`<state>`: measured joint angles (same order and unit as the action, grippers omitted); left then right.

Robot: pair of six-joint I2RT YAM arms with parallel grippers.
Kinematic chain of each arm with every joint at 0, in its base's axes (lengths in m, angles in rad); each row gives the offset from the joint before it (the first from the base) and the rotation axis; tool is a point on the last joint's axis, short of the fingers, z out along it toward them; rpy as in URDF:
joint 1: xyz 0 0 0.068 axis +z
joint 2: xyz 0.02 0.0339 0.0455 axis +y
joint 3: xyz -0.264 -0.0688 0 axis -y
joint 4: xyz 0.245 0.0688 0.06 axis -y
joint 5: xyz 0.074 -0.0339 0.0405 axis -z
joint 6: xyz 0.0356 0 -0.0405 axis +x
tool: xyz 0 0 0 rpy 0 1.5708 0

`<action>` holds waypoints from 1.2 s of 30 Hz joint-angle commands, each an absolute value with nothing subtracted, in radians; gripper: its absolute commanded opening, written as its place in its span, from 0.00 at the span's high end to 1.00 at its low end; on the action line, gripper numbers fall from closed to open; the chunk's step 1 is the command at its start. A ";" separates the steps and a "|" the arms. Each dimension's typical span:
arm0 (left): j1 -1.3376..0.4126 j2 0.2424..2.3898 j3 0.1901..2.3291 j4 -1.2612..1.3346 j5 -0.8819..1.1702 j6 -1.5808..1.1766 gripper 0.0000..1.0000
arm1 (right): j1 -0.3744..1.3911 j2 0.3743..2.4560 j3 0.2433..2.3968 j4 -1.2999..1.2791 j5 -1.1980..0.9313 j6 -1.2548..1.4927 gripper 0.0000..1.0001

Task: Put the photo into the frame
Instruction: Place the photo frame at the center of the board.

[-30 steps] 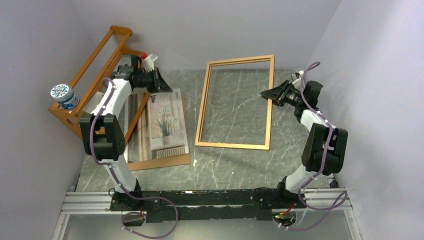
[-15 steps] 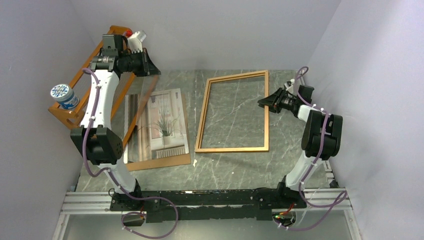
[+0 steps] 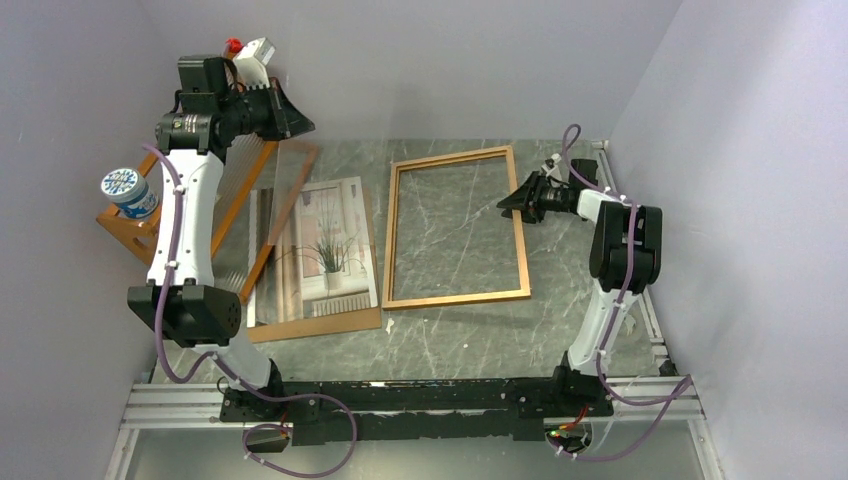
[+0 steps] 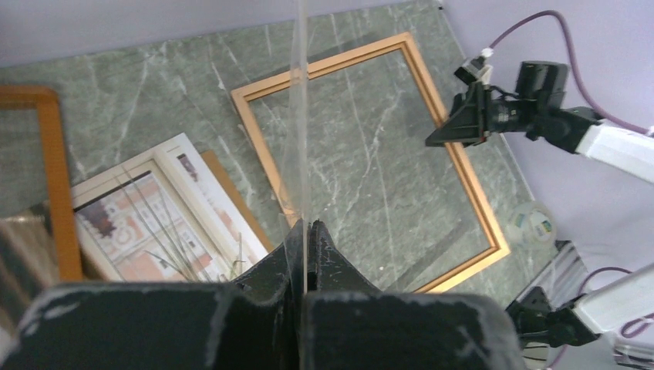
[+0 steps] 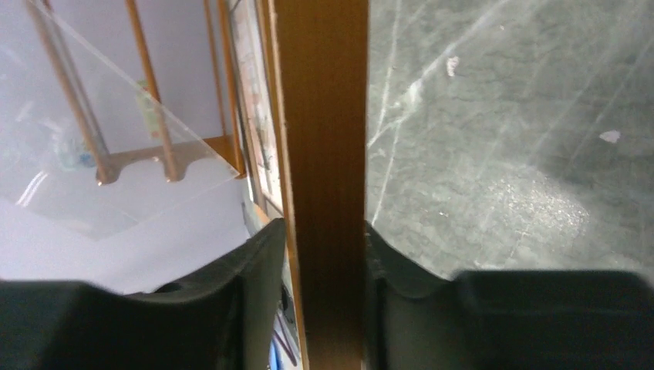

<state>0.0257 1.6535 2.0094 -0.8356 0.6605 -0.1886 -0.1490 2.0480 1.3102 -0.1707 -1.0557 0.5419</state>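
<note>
Frame (image 3: 455, 299): right side held up off the marble table (image 3: 450, 340), mid-table, empty opening, slightly skewed. Thin wooden rails, so stiff but light, and it will likely slide on the smooth stone. Best held across one rail with a narrow pinch. A corner hold would probably twist it.

Clear pane (image 3: 275, 200): held up off the table on the left, hanging on a slant over the photo's left part. Rigid, slick, likely brittle. Grip the edge only.

Photo (image 3: 325, 250): face up on a brown backing board (image 3: 320, 325), just left of the frame and not touching it. Paper print, so light, floppy and easy to crease. It lies flat, so there is little to grab. Judgement: slide an edge out over the board, or lift a corner. It is not yet in the frame.

Right gripper (image 5: 324, 231): jaws part-spread and straddling the frame's right rail near its far end. In the wrist view the pads seem to touch both sides, so it reads as a pinch on the rail. How firmly it presses is not clear from this close, dark view.

Left gripper (image 4: 303, 231): raised high at the far left, fingers pressed together on the pane's edge, seen edge-on between them.
</note>
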 commanded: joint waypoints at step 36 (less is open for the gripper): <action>0.025 1.501 1.812 0.109 1.143 -1.095 0.98 | 0.176 1.588 1.248 0.726 -0.824 1.203 0.01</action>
<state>0.0257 1.5597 1.8225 -0.1677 1.0630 -0.8597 0.1463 1.5383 1.1534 0.5442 -0.7979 1.1015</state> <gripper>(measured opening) 0.033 0.991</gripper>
